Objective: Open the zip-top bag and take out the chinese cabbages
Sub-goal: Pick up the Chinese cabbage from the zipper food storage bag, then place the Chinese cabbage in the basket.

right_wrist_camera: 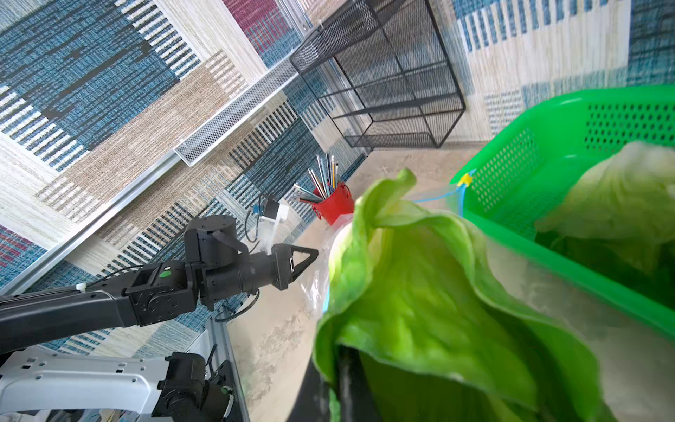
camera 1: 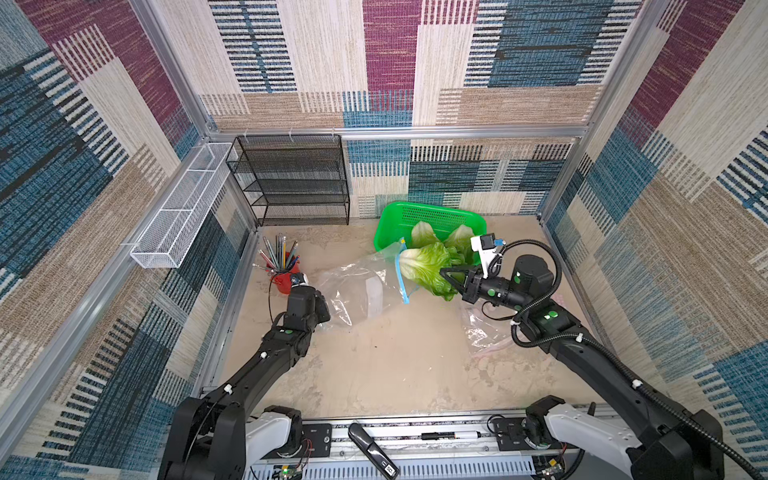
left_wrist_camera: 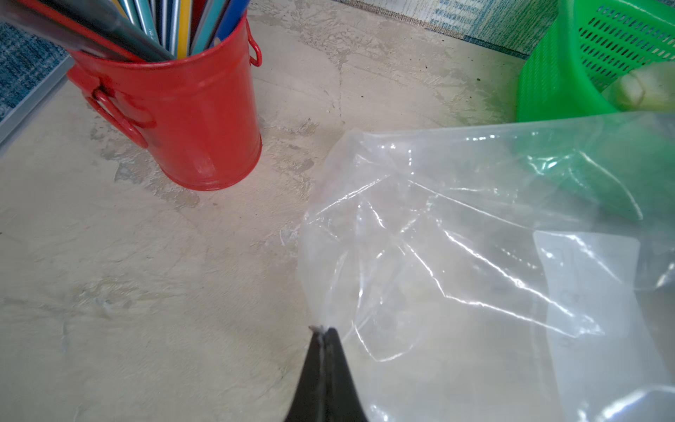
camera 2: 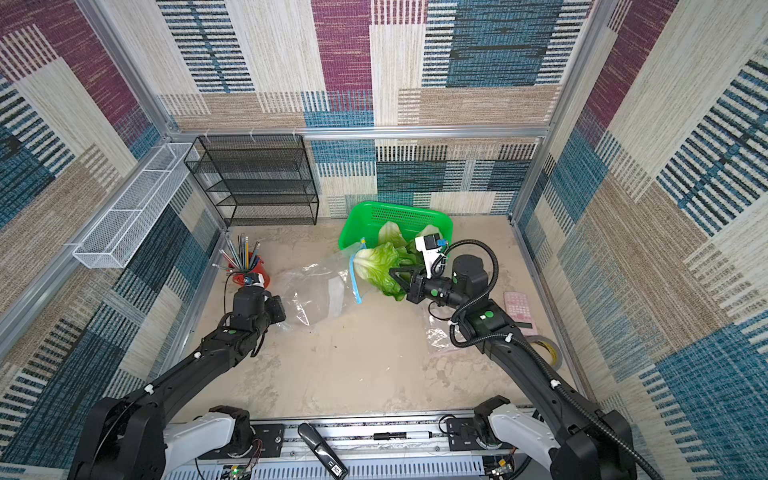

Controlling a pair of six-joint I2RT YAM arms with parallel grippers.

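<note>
Left fingers [left_wrist_camera: 336, 372] pinch the zip-top bag [left_wrist_camera: 456, 255]; right fingers [right_wrist_camera: 305, 398] clamp 1 chinese cabbage [camera 1: 424, 266]; 2 lie in the basket [camera 1: 432, 215].

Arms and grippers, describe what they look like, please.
Left arm and right arm are black on white bases, with green dot stickers and white cable ties. A ribbed black hose runs along the right one. The left gripper and right gripper have black triangular fingers.

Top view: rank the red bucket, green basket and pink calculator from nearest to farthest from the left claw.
1. Red bucket: just beyond the left claw, on the left side.
2. Green basket: at the back, right of centre.
3. Pink calculator: far right, near the right wall.
</note>
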